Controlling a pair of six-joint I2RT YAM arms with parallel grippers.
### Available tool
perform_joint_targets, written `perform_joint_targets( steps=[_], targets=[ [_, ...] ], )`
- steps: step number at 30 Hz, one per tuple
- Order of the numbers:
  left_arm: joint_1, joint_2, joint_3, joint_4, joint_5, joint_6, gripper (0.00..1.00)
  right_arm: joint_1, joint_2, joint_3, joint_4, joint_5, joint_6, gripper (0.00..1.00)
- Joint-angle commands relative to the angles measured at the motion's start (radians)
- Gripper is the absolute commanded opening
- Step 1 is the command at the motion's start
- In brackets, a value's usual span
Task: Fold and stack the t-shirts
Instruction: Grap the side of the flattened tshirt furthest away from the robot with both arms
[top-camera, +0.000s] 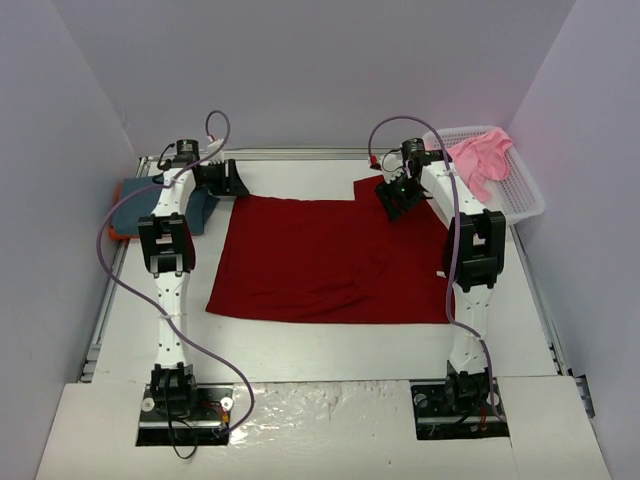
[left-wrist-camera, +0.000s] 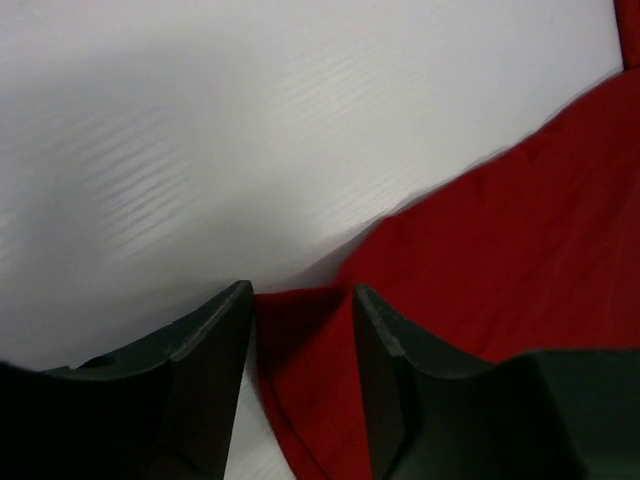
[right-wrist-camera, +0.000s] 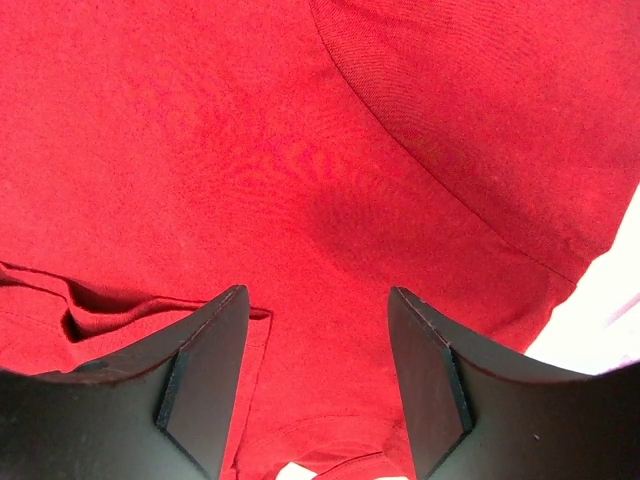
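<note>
Top external view: a dark red t-shirt (top-camera: 330, 258) lies spread flat mid-table, long axis running left to right.
Its cloth is smooth with a few creases. The left gripper (left-wrist-camera: 300, 345) stands parted over the shirt's far-left corner, nothing pinched; the right gripper (right-wrist-camera: 318, 350) stands parted over the far-right sleeve, holding nothing.

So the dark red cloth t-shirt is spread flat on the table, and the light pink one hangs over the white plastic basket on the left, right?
Not quite: the white plastic lattice basket with the light pink t-shirt stands at the far right, as the top view shows. The dark red cloth t-shirt does lie spread on the table.
</note>
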Motion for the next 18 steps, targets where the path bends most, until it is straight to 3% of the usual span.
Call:
perform_joint_targets(
  steps=[1,8,12,18],
  targets=[
    [-0.027,-0.038,-0.045,-0.103,-0.048,0.08,0.42,0.005,0.008,-0.012,-0.046,0.012,-0.018,0.54],
    [-0.046,-0.035,-0.049,-0.144,-0.139,0.141,0.23,0.004,0.008,-0.021,-0.049,0.022,-0.029,0.54],
    [-0.046,-0.045,-0.063,-0.15,-0.192,0.161,0.03,0.002,0.015,-0.02,-0.047,0.029,-0.031,0.53],
    [-0.064,-0.129,-0.172,-0.088,-0.298,0.186,0.02,0.001,0.016,0.045,-0.046,0.021,-0.017,0.52]
  ],
)
